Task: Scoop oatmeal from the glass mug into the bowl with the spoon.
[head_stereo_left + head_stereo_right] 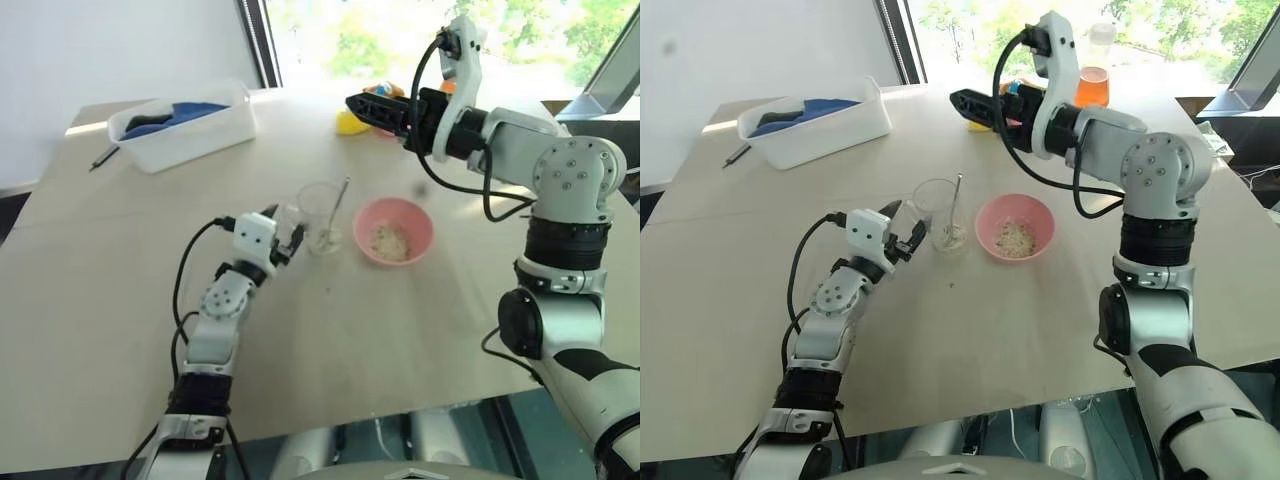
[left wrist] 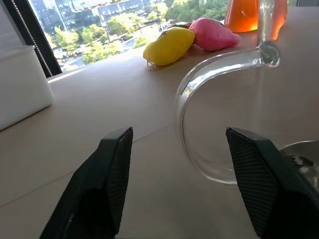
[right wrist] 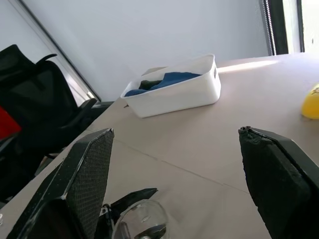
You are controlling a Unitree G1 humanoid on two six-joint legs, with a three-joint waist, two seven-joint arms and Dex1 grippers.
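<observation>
By the window, a pale table point(image 1: 1060, 330) carries a white tub point(image 1: 815, 130) with blue cloth inside. The bowl point(image 1: 1015, 227) holds oatmeal point(image 1: 1016, 238); beside it the mug point(image 1: 939, 213) has the spoon point(image 1: 956, 200) standing in it. The left gripper point(image 1: 907, 233) gapes empty around the mug's handle, and the right gripper point(image 1: 362, 104) hangs spread and empty above.

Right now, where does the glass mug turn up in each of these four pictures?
Left eye: glass mug at centre, beside the pink bowl.
Right eye: centre, left of the bowl.
Left wrist: its handle between the hand's fingers.
Right wrist: rim at the bottom edge.
Shared landmark: white tub.
</observation>
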